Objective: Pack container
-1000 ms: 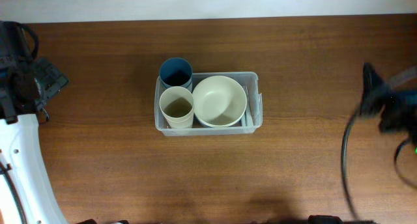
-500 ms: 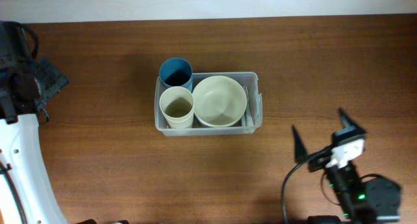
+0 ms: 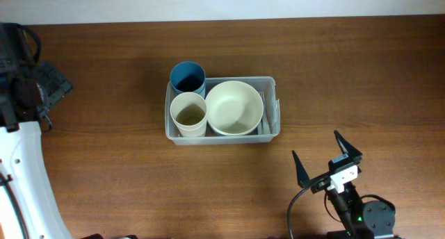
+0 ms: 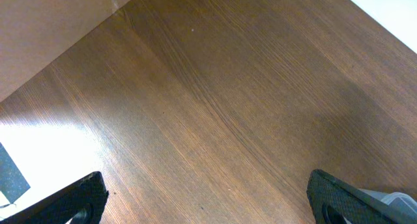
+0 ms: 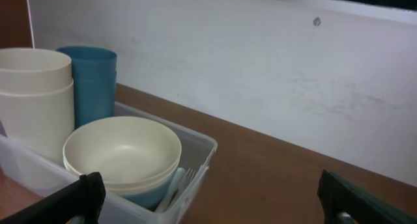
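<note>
The clear container (image 3: 272, 83) sits mid-table. It holds a cream bowl (image 3: 234, 107) stacked on a blue bowl, a cream cup (image 3: 188, 114), a blue cup (image 3: 187, 77) and pale cutlery (image 3: 263, 121) along its right wall. In the right wrist view the container (image 5: 195, 180) is at lower left with the cream bowl (image 5: 122, 149), cream cup (image 5: 36, 87), blue cup (image 5: 93, 81) and a fork (image 5: 182, 180). My right gripper (image 3: 327, 159) is open and empty near the front edge, right of the container. My left gripper (image 4: 208, 201) is open and empty over bare wood.
The left arm's body (image 3: 24, 86) stands at the far left edge of the table. A white wall (image 5: 260, 68) runs behind the table's far edge. A cable loop (image 3: 295, 211) hangs by the right arm at the front edge.
My right arm has swung from the far right edge down to the front of the table and then a little left. The left arm and the container have not moved.
</note>
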`<state>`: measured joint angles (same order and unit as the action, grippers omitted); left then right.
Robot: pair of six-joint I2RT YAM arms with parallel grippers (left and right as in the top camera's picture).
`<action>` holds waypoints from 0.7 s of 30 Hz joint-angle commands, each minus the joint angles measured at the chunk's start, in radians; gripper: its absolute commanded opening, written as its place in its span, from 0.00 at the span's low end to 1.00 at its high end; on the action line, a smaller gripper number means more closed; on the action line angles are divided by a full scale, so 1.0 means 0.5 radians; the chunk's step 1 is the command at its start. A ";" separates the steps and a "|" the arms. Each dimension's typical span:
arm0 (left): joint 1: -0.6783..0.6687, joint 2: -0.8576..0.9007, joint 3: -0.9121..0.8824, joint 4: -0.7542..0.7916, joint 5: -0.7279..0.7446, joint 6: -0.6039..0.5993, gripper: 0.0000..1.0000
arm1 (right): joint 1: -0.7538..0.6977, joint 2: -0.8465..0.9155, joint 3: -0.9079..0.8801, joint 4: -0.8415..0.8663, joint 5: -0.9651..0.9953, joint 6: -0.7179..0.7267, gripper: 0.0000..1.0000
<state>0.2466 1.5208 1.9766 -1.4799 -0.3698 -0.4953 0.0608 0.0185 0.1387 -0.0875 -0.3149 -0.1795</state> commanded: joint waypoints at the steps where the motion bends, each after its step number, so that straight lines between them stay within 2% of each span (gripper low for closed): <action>1: 0.008 0.007 -0.003 -0.002 0.002 -0.025 1.00 | 0.008 -0.031 -0.081 0.019 0.028 0.007 0.99; 10: 0.008 0.007 -0.003 -0.002 0.002 -0.025 1.00 | 0.008 -0.031 -0.259 0.048 0.101 0.007 0.99; 16: 0.008 0.007 -0.003 -0.002 0.002 -0.025 1.00 | 0.008 -0.031 -0.260 0.034 0.321 0.006 0.99; 21: 0.008 0.007 -0.003 -0.002 0.002 -0.025 1.00 | 0.009 -0.030 -0.260 0.034 0.338 0.007 0.99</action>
<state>0.2462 1.5208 1.9766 -1.4799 -0.3698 -0.4953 0.0608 0.0147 0.0200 -0.0700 -0.1837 -0.1799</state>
